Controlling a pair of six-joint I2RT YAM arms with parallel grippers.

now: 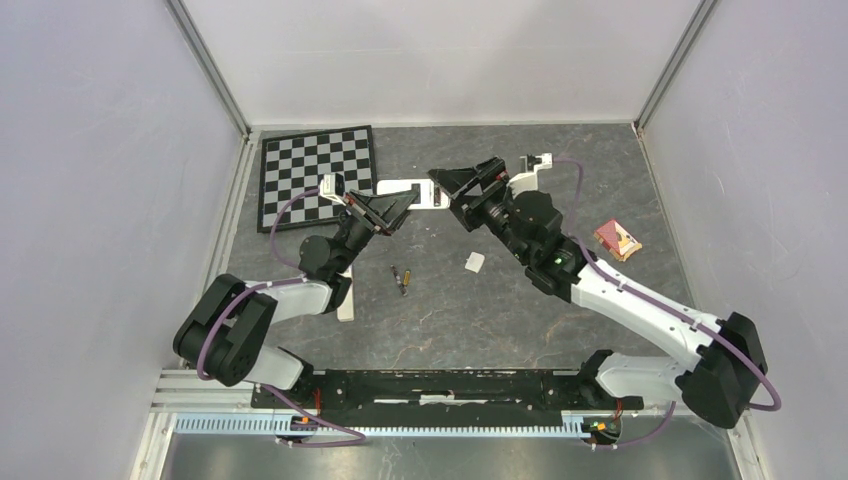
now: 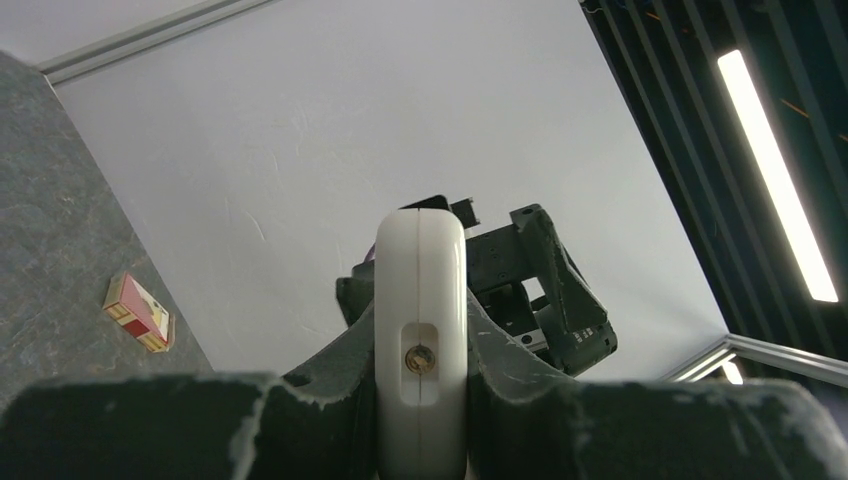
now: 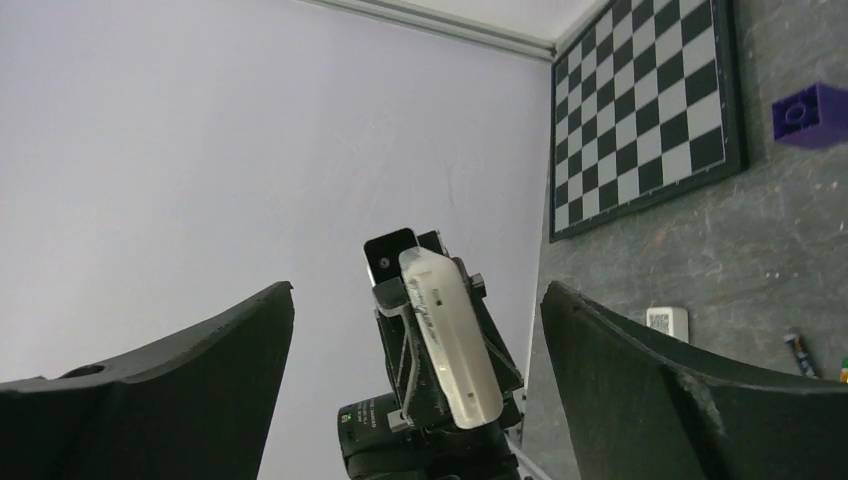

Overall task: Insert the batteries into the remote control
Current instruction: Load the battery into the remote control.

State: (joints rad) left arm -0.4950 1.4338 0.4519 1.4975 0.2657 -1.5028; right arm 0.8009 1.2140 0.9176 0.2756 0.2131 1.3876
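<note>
Gripping the remote control [image 2: 420, 270] aloft mid-table, the left pincer [image 2: 420, 345] faces the wide-open right pincer [image 3: 417, 292], well off the walls [image 1: 100, 150].

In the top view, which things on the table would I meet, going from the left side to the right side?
Chessboard → batteries → small white piece → red box. The white remote is held up over the batteries' stretch, so it is left out.
</note>
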